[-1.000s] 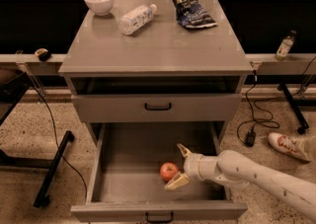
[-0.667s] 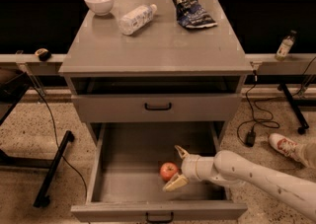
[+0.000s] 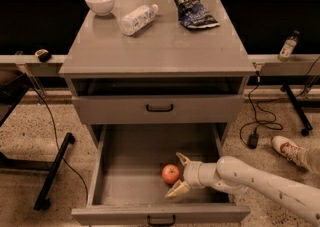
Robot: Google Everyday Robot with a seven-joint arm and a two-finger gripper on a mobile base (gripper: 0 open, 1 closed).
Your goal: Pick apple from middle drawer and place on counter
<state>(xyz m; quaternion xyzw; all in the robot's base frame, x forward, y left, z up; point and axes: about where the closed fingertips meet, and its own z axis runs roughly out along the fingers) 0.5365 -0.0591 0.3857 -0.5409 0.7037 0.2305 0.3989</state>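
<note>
Gripper (image 3: 175,176) spread either side of the apple (image 3: 170,173)

We find the gripper low inside the open middle drawer (image 3: 125,171), below the counter's (image 3: 165,51) front edge and toward its right corner, its two fingers (image 3: 182,160) apart, one behind the apple and one in front. We cannot tell whether they touch it. The apple rests on the drawer floor. A white bowl (image 3: 99,2) sits at the counter's back left corner, a plastic bottle (image 3: 136,18) beside it, a chip bag (image 3: 192,8) near the back right corner.
</note>
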